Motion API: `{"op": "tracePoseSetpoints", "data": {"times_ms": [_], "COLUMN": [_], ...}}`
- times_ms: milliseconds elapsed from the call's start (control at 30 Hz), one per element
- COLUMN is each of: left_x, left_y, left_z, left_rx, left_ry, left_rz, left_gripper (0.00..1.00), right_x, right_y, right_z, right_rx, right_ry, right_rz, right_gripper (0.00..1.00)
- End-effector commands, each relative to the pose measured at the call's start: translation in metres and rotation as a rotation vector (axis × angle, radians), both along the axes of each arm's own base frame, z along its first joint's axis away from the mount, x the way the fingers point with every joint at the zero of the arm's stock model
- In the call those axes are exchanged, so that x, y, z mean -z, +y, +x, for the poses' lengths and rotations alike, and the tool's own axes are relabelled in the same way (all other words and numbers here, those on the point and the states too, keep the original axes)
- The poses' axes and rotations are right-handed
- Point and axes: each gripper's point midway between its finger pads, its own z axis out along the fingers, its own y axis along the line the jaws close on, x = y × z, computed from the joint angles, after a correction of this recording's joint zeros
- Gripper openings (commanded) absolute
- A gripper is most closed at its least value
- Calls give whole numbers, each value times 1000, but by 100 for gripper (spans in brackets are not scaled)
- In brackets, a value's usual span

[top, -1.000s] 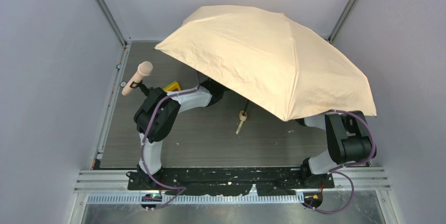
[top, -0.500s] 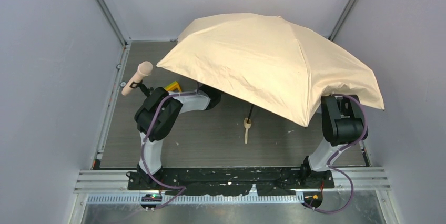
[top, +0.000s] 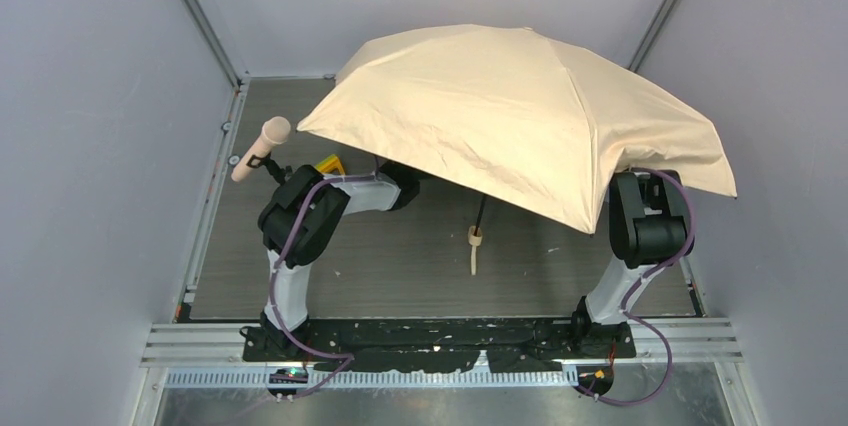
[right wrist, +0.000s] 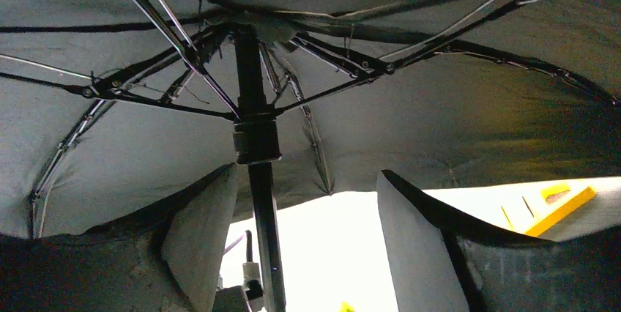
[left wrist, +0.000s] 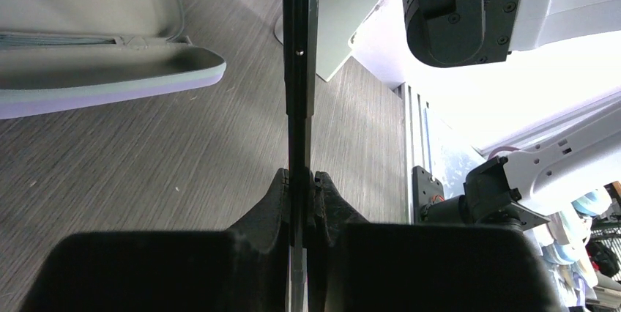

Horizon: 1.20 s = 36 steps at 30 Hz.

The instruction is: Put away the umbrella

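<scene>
The umbrella [top: 520, 116] stands open over the middle and right of the table, its beige canopy tilted down to the right. Its tan handle [top: 475, 243] hangs below the near edge. Both grippers are hidden under the canopy in the top view. In the left wrist view my left gripper [left wrist: 302, 180] is shut on the thin black shaft [left wrist: 298, 70]. The right wrist view looks up at the ribs and the runner [right wrist: 257, 140]. My right gripper [right wrist: 307, 217] is open there, with the shaft [right wrist: 265, 217] between its fingers, close to the left finger [right wrist: 201, 231].
A pink-headed microphone [top: 262, 146] on a black stand and a yellow object [top: 328, 163] sit at the back left. A lavender-grey case [left wrist: 110, 78] lies open on the table beside the shaft. Grey walls enclose the table on three sides.
The left gripper has shut on the shaft. The canopy has turned a little and the handle has shifted slightly right. The right arm has risen under the canopy's right edge.
</scene>
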Motion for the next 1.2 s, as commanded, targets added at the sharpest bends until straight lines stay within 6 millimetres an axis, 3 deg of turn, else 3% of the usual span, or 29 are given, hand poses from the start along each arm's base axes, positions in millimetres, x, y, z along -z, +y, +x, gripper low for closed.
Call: {"op": "tracePoseSetpoints", "data": {"times_ms": [0, 267, 500, 833, 967, 1167], "left_x": [-16, -12, -10, -6, -5, -9], "left_y": [-1, 0, 0, 1, 1, 1], "left_z": [-10, -12, -12, -13, -14, -16], "left_rx": [63, 64, 66, 68, 75, 89], "left_ry": [-36, -22, -29, -36, -40, -56], "left_rz": [-71, -73, -69, -61, -54, -57], "left_gripper": [0, 0, 0, 0, 0, 0], "right_x": [-50, -66, -66, -62, -58, -59], "right_y": [0, 1, 0, 3, 6, 14], "right_z": [-17, -14, -10, 0, 4, 4], "right_rx": [-24, -41, -44, -29, -33, -94], "right_ry": [-194, -226, -219, -180, -149, -145], "right_rz": [33, 51, 63, 12, -24, -29], "right_gripper": [75, 66, 58, 35, 36, 47]}}
